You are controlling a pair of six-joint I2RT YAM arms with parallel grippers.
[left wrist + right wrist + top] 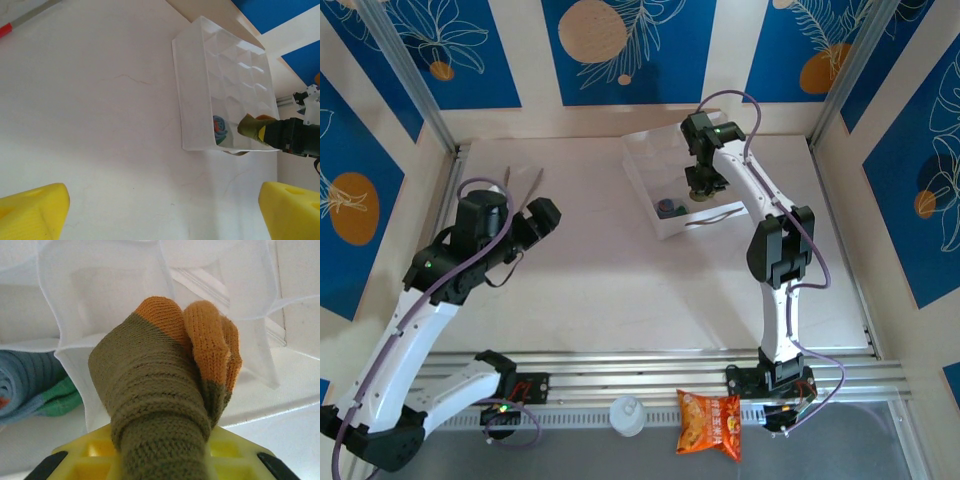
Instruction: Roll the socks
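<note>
olive sock (160, 390) in right jaws; grey sock (30, 385) in tray (192, 100); left jaws agape, empty.

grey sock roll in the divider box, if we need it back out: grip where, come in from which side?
Pinch the grey sock roll across its exposed top, coming straight down: it sits in a near-edge cell of the divider box, walled all round, so a side approach looks blocked. The right gripper, holding the olive sock, hangs over the neighbouring cell.
</note>
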